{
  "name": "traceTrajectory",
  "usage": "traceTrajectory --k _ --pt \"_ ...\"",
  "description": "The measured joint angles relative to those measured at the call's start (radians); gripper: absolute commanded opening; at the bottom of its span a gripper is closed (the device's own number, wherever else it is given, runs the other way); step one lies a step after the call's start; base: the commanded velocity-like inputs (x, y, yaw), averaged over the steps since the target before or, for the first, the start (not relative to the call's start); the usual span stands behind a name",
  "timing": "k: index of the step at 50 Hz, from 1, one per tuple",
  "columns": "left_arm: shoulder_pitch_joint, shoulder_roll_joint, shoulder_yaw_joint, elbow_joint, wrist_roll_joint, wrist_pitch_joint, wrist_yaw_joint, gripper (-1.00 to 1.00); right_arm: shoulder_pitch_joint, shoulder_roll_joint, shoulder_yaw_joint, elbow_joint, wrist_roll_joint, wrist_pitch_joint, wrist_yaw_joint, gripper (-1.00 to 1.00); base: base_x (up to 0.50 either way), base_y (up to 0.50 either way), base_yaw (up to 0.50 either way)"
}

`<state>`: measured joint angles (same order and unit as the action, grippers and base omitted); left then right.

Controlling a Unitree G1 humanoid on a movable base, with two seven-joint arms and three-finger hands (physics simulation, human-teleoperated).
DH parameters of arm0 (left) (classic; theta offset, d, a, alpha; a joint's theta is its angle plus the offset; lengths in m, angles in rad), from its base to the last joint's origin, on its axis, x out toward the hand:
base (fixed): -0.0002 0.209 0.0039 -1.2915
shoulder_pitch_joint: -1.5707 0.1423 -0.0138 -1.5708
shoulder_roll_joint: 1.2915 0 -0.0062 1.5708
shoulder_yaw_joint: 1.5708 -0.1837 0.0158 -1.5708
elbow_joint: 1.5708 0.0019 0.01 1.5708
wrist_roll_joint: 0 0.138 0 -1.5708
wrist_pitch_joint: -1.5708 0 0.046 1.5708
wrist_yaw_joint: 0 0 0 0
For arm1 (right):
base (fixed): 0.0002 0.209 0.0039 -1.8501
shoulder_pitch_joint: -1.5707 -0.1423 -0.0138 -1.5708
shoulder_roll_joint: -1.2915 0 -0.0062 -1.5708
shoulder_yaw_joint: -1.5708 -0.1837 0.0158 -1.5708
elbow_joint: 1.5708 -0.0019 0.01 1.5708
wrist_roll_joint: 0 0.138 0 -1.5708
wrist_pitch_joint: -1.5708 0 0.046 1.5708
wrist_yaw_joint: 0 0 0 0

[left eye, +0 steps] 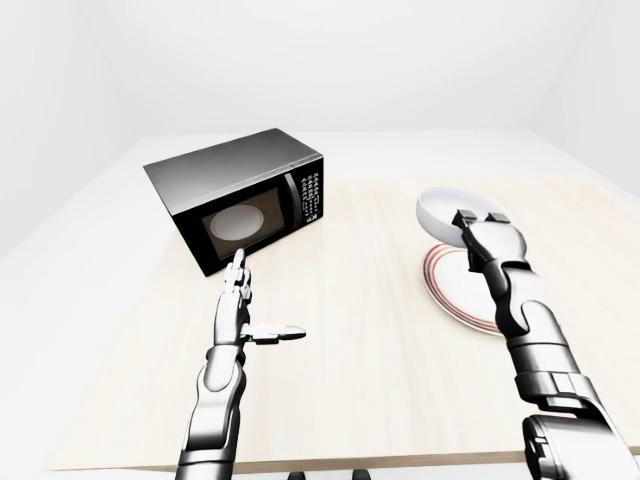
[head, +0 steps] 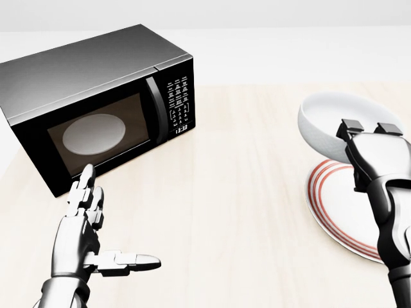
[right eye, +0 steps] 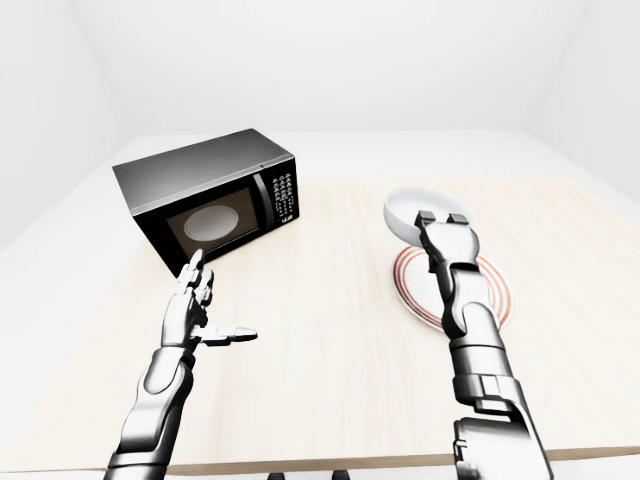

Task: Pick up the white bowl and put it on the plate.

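The white bowl (head: 331,125) hangs tilted at the right of the head view, above the top-left edge of the red-ringed plate (head: 334,205). My right hand (head: 370,131) grips the bowl's near rim, two dark fingertips (head: 350,126) hooked over the edge. In the lower left, my left hand (head: 96,221) is open, fingers up and thumb pointing right, holding nothing.
A black microwave (head: 96,102) with its door closed stands at the upper left on the pale wooden table (head: 237,212). In the left-eye view, the table's near edge (left eye: 300,465) runs along the bottom.
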<state>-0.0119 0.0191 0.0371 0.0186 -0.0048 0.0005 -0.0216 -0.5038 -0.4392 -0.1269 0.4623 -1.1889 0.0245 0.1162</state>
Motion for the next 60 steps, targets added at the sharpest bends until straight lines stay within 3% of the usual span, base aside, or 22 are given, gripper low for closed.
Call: traceTrajectory --k 60 --pt "0.002 -0.001 -0.001 -0.006 0.001 0.005 0.000 1.00 0.064 -0.085 -0.037 0.129 0.064 -0.020 -0.092 -1.00 0.00 0.00 0.00"
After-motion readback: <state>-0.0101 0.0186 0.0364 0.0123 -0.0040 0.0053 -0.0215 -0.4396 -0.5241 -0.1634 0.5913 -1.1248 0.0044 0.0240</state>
